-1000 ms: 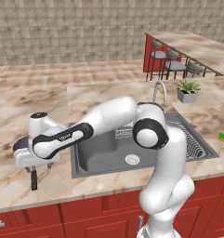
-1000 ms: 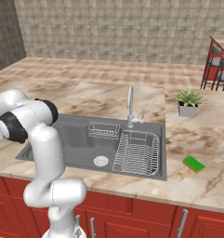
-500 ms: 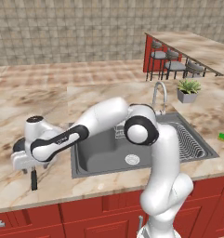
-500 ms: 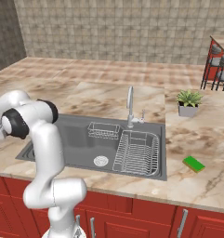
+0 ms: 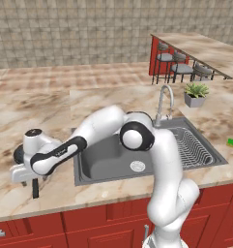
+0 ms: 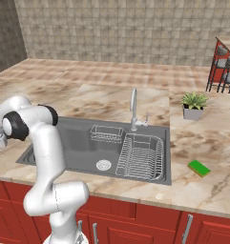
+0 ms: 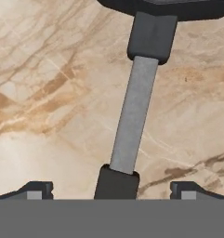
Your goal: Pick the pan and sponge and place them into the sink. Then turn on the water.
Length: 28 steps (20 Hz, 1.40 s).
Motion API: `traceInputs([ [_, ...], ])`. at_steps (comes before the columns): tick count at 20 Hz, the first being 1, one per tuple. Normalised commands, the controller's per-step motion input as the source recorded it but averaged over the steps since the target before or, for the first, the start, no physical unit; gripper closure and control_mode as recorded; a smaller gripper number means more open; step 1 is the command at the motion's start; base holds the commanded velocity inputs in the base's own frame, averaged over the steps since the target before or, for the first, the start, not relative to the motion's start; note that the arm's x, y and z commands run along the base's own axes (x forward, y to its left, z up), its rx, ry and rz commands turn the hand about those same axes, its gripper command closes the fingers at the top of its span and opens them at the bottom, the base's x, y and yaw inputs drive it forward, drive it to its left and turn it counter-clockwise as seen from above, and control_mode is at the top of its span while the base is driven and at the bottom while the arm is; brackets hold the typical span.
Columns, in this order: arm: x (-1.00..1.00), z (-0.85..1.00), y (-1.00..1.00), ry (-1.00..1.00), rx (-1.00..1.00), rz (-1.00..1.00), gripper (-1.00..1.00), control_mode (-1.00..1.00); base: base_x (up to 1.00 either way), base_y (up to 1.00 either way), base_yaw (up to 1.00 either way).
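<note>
The black pan [image 5: 17, 155] lies on the counter left of the sink [image 5: 137, 180], partly hidden by my hand, its handle [image 5: 35, 188] pointing toward the front edge. In the hand view the grey and black handle [image 7: 134, 116] runs from the pan rim [image 7: 169, 7] down between my fingertips [image 7: 35, 189]. My gripper [image 7: 111, 190] is open and straddles the handle without touching it; the gripper [image 5: 28, 177] hangs just over the handle. The green sponge [image 6: 199, 167] lies on the counter right of the sink [image 6: 64, 125], far from the gripper. No water runs from the faucet [image 6: 133, 108].
A ribbed draining rack [image 6: 141, 156] and a small wire basket [image 6: 107, 134] sit inside the basin. A potted plant [image 6: 193, 105] stands behind the sponge. Bar stools [image 5: 178, 68] stand at a raised counter at the far right. Red cabinet fronts [image 5: 65, 227] run below the counter's edge.
My arm has swung further left and the hand has come down lower over the pan's handle. The pan and the sponge have not moved, and the jaws have stayed wide.
</note>
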Motion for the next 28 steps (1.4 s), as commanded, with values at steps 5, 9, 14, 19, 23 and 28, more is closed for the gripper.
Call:
traceInputs([
  [5,0.03,-0.46,0.2,-0.02,0.0,0.0,-1.0,-1.0,0.0,0.0,0.0],
  [9,0.0,-0.44,0.15,-0.02,0.0,0.0,1.0,-1.0,0.0,0.0,0.0],
  [14,0.0,-0.22,0.03,0.0,0.0,-0.03,1.0,-1.0,0.0,0.0,0.0],
  [19,0.0,-0.03,0.0,0.0,0.0,-0.01,1.0,-1.0,0.0,0.0,0.0],
  [23,-0.07,0.19,-0.05,-0.01,0.0,-0.03,1.0,-1.0,0.0,0.0,0.0],
  [28,0.0,0.26,-0.17,0.0,-0.02,-0.16,1.0,-1.0,0.0,0.0,0.0],
])
